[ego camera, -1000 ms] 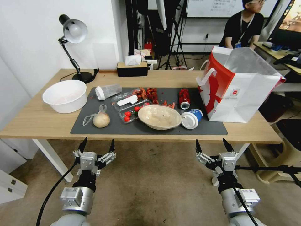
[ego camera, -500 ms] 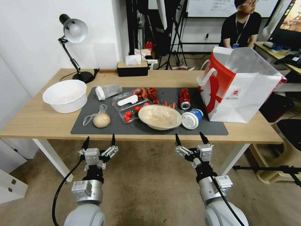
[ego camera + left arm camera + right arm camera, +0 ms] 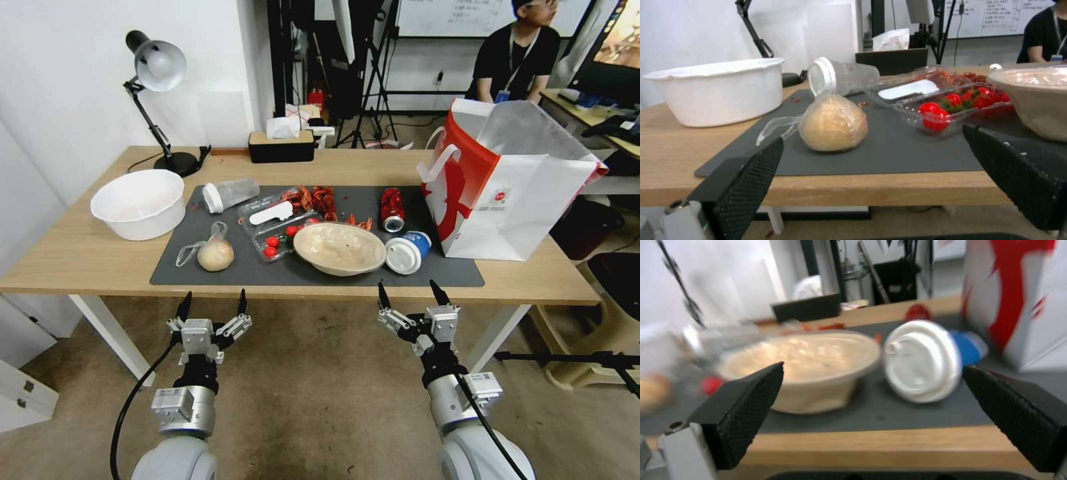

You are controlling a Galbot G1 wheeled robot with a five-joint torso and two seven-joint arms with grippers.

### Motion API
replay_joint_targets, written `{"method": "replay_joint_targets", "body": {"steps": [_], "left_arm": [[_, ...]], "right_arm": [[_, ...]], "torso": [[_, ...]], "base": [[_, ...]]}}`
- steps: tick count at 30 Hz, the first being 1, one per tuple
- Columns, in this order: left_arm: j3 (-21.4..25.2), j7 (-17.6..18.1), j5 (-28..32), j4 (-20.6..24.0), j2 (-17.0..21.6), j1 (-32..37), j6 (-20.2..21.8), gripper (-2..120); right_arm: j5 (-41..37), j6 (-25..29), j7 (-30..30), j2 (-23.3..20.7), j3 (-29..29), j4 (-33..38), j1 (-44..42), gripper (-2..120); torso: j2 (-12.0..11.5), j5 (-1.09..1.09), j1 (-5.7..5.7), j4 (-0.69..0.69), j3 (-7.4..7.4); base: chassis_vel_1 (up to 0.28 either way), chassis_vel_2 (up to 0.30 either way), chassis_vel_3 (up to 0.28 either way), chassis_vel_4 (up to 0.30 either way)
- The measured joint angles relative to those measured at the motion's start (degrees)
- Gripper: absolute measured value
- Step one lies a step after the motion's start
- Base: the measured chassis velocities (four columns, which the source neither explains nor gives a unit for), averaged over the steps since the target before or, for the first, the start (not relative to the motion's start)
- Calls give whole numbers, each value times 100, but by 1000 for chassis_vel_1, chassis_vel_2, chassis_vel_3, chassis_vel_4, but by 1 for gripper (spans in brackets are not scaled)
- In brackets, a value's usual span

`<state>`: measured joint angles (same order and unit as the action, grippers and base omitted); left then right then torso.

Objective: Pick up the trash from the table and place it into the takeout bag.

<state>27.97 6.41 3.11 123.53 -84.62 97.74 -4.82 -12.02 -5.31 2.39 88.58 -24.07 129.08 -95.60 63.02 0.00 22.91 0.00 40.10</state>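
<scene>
The right gripper [image 3: 410, 293] hangs just off the near edge of the table [image 3: 80, 257], jaws spread wide and holding nothing, pointed at the gap between the bowl [image 3: 340, 248] and the paper cup [image 3: 407, 252]. The left gripper [image 3: 213, 301] hangs off the same edge farther left, equally wide and empty, below the bun bag [image 3: 213, 251].

Most of the trash lies on the mat [image 3: 433, 272]. The beige bowl sits near the mat's front edge at its middle. The paper cup lies on its side touching or just beside the bowl's right, lid toward the robot. The can [image 3: 391, 208] lies behind the paper cup. The clear cup [image 3: 229, 195] lies on its side at the mat's back left, the bun bag near its front left. The takeout bag [image 3: 513, 193] stands open at the mat's right end, just beside the paper cup.
</scene>
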Motion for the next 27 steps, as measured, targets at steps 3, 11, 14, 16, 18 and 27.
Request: {"method": "replay_joint_targets", "body": {"steps": [3,11,14,16,18,27], "left_arm": [[26,-2,2,0,9,31,-17,100],[112,23,-34,40,43,90,-66,100],[135,26,-45,67,64,94,-52,100],[149,26,-45,70,74,93,-46,100],[155,27,-43,70,77,93,-46,100],[186,31,-41,71,83,106,-49,100]], "right_arm": [[-889,-161,-80,-41,17,96,67,100],[-3131,-311,-787,-125,52,239,490,100],[-4031,-435,-1234,-146,66,294,670,100],[-4509,-533,-1465,-156,66,324,762,100],[-4826,-610,-1624,-164,66,337,820,100],[-5983,-856,-2423,-142,90,346,1107,100]], "torso": [[0,0,0,0,0],[1,0,0,1,0],[0,0,0,0,0],[1,0,0,0,0],[0,-1,0,0,0],[0,0,0,1,0]], "base": [[0,0,0,0],[0,0,0,0],[0,0,0,0],[0,0,0,0],[0,0,0,0],[0,0,0,0]]}}
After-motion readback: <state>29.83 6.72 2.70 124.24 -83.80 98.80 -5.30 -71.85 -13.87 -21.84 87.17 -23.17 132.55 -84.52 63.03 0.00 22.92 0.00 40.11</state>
